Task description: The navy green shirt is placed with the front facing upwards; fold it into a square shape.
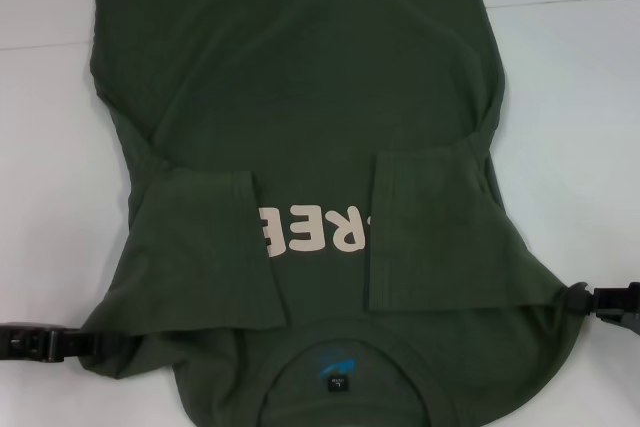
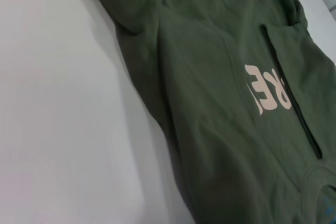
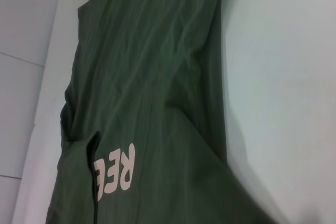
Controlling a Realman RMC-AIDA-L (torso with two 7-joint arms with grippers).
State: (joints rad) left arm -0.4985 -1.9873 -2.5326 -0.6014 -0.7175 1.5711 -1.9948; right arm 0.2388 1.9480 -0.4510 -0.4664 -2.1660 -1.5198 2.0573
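The navy green shirt (image 1: 300,77) lies flat on the table, front up, with its collar and blue neck print (image 1: 338,369) nearest me. Both short sleeves are folded in over the chest and cover part of the pale pink lettering (image 1: 320,229). My left gripper (image 1: 88,342) is at the shirt's left shoulder edge, closing on the cloth. At the right shoulder, my right gripper (image 1: 572,299) is shut on a corner that is drawn out to a point. The left wrist view shows the shirt (image 2: 210,103) and the right wrist view shows the shirt (image 3: 157,103), but neither shows any fingers.
The white table (image 1: 40,147) shows bare on both sides of the shirt. A seam line (image 1: 560,2) crosses the table top at the far side. The shirt's hem runs out of view at the far edge.
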